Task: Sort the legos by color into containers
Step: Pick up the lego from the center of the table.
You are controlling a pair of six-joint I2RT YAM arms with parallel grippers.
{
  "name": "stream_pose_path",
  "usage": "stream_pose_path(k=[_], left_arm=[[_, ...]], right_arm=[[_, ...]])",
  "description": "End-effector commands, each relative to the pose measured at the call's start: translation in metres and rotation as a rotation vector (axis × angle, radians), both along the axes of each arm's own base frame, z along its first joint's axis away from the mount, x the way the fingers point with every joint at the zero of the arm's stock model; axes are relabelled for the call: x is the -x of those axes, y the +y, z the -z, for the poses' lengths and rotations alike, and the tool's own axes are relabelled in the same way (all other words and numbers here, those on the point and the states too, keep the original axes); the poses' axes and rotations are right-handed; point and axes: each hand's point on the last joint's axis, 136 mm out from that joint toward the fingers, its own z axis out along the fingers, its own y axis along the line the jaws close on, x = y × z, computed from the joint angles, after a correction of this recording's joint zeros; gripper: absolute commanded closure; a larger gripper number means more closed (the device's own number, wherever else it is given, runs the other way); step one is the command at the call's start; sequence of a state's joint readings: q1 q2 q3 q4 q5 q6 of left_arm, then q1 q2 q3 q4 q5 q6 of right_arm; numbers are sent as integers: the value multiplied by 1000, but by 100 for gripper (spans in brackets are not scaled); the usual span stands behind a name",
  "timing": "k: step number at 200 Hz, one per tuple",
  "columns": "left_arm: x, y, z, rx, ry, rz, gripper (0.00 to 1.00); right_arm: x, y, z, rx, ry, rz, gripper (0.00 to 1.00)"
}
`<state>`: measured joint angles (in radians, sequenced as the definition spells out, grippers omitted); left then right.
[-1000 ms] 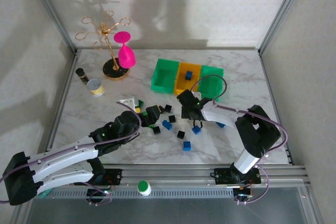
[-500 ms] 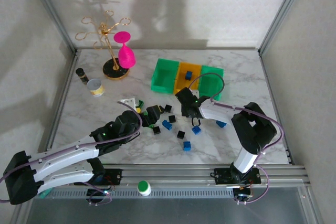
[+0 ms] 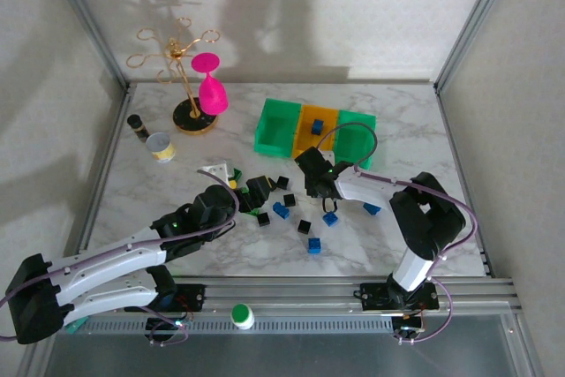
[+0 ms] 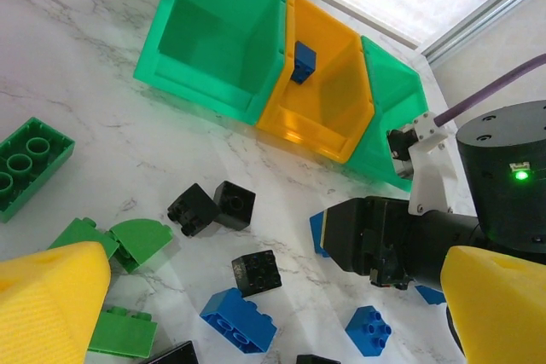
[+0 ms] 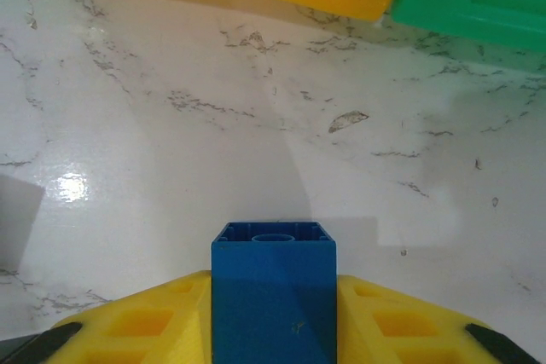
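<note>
Three joined containers stand at the back: a green one [image 3: 278, 127], a yellow-orange one [image 3: 315, 121] with a blue lego [image 4: 302, 61] inside, and a green one [image 3: 357, 134]. My right gripper [image 3: 325, 200] hovers low in front of them, shut on a blue lego [image 5: 273, 279] between its yellow fingers [image 5: 145, 326]. My left gripper [image 4: 273, 304] is open above the scattered legos: black ones [image 4: 213, 206] [image 4: 257, 272], blue ones [image 4: 239, 320] [image 4: 368, 330] and green ones [image 4: 30, 164] [image 4: 128, 240]. More bricks lie between the two arms [image 3: 308, 227].
A gold stand holding a pink glass [image 3: 210, 86] rises at the back left, with a round tin can [image 3: 161, 146] and a small dark bottle [image 3: 138, 124] beside it. A white piece [image 3: 212, 170] lies near the left gripper. Metal frame rails edge the table.
The right gripper's fingers have closed onto the blue lego, and that arm has drawn slightly left and back. The left arm has barely moved.
</note>
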<state>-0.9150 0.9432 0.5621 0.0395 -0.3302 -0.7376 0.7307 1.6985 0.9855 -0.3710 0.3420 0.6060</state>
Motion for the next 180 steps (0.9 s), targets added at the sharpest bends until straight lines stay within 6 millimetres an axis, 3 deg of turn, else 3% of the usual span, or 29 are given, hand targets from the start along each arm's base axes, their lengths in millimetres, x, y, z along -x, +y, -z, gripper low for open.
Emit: stream_pose_path(k=[1, 80, 113, 119, 180], left_arm=[[0, 1, -16, 12, -27, -8, 0], [-6, 2, -30, -7, -56, -30, 1], [-12, 5, -41, -24, -81, -52, 1], [-13, 5, -42, -29, -84, -54, 0], [-26, 5, -49, -48, -101, -70, 0]], right_arm=[[-9, -2, -23, -6, -55, 4, 63], [-29, 9, -67, -53, -150, -19, 65], [-48, 16, -93, -69, -211, -25, 65], [-58, 7, -97, -69, -224, 1, 65], [-112, 10, -107, -87, -277, 14, 65]])
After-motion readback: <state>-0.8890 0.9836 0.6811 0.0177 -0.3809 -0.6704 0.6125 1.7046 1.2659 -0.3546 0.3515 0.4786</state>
